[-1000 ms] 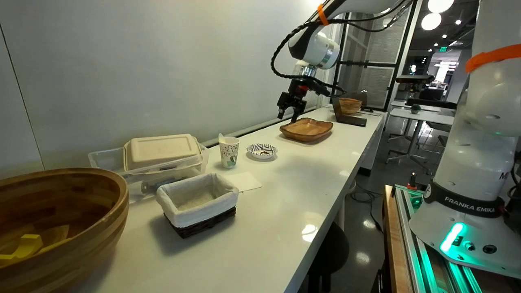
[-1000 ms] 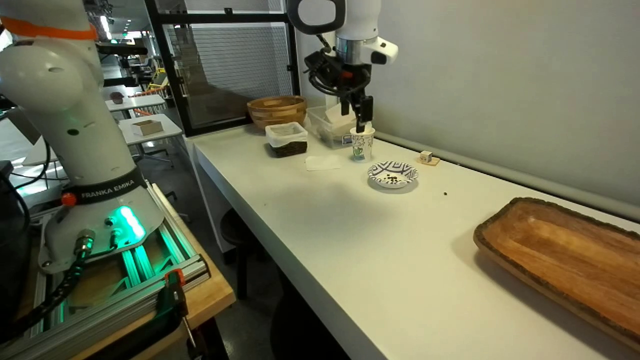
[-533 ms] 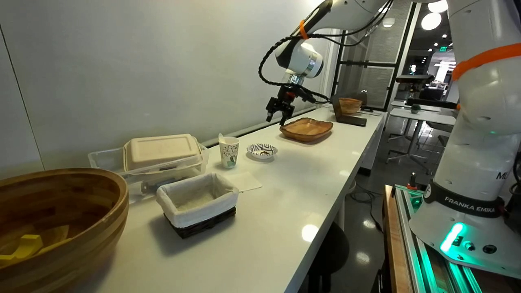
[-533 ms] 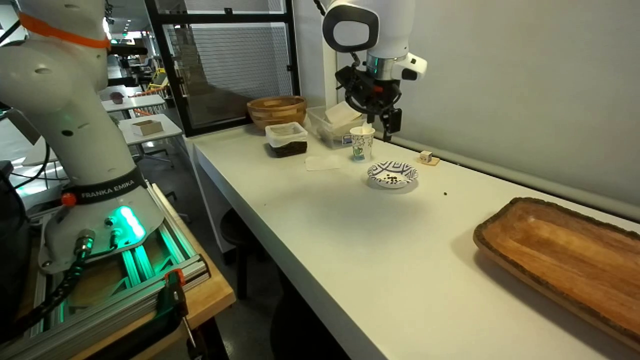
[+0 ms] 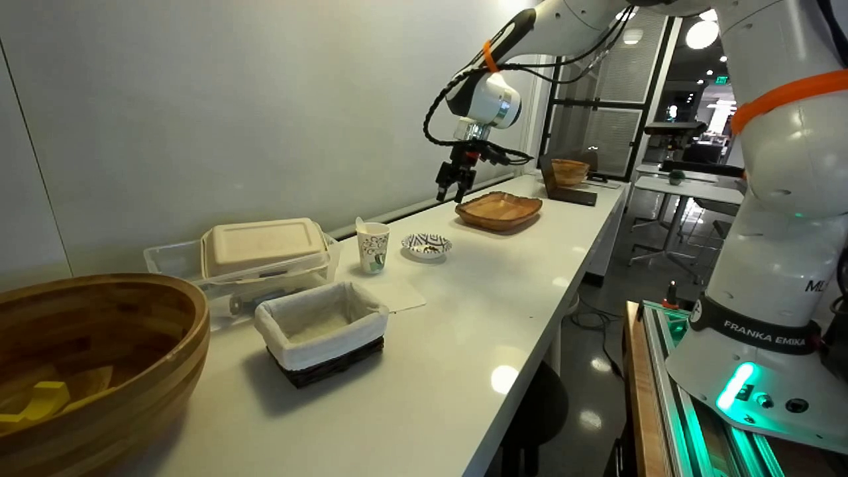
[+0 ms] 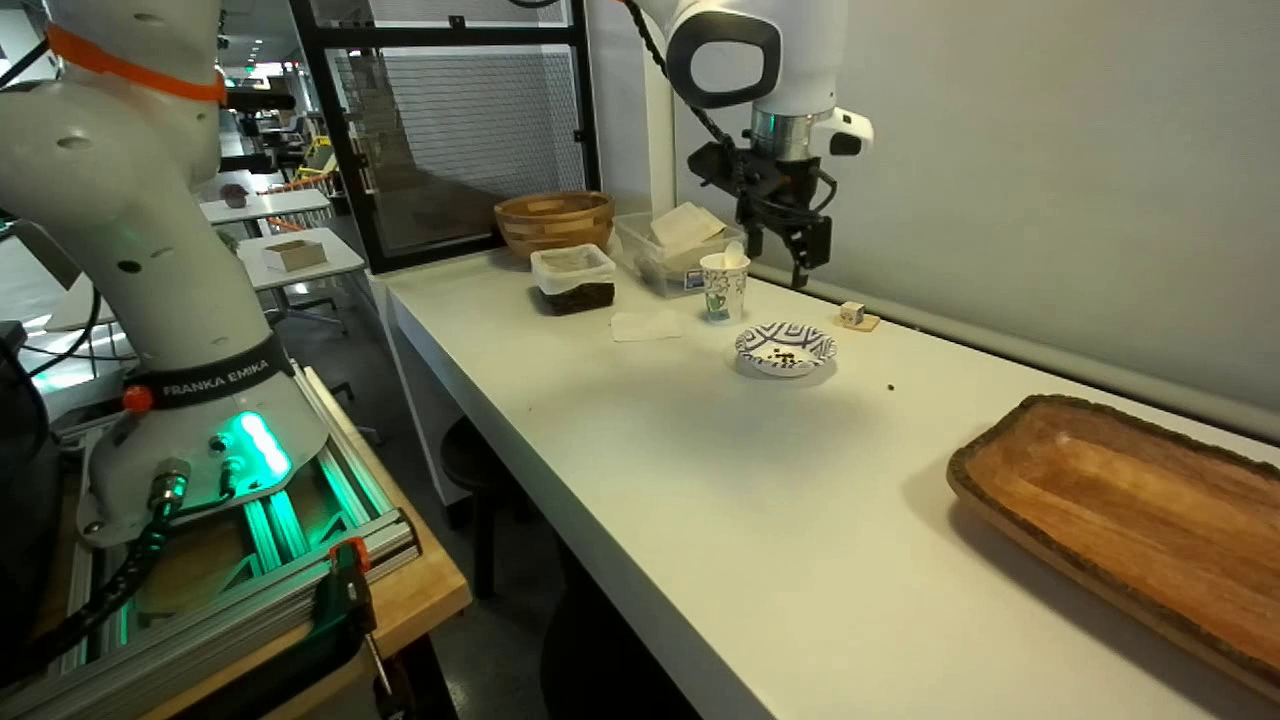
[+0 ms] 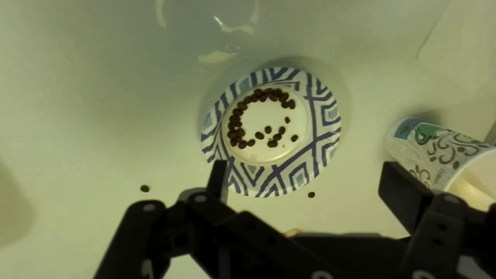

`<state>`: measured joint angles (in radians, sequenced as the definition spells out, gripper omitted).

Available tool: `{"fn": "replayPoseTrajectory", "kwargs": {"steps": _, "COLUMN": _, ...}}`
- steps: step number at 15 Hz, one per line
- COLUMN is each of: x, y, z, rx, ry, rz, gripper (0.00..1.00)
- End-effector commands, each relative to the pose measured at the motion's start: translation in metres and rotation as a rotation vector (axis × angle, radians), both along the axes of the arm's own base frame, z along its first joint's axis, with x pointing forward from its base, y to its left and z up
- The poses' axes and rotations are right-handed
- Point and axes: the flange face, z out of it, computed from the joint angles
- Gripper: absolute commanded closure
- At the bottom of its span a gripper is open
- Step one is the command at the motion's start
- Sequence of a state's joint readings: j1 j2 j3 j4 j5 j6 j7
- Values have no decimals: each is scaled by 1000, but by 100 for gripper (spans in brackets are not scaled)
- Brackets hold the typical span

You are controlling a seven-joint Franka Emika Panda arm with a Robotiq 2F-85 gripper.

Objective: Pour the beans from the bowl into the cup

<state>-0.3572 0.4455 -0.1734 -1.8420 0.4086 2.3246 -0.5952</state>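
Last second: your claw [image 6: 777, 265], jaws spread and empty, has reached farther toward the wall [image 6: 1000, 150] and lower. The bowl [image 7: 327, 112] and cup [image 6: 724, 292] haven't budged, standing near each other on the counter [image 6: 620, 450]. Likely lining up on the bowl's rim; grasp and pour still to do. Wrist view shows beans [image 7: 237, 112] curving along the bowl's floor, plus a loose bean [image 7: 311, 194] just off its rim. One jaw overlaps that rim there; both exterior views show you clear height between.
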Motion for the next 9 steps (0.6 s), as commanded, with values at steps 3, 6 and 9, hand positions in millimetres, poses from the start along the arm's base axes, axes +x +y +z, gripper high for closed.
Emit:
{"fn": "replayPoseTrajectory", "kwargs": {"steps": 3, "x": 45, "y": -35, "z": -45, "rx": -150, "ry": 27, "rz": 214, "gripper": 0}}
{"fn": "replayPoseTrajectory", "kwargs": {"steps": 6, "x": 66, "y": -37, "z": -77, "rx": -169, "ry": 51, "rz": 307, "gripper": 0}}
{"fn": "replayPoseTrajectory", "kwargs": {"steps": 9, "x": 59, "y": -32, "z": -73, "rx": -152, "ry": 59, "rz": 284, "gripper": 0}}
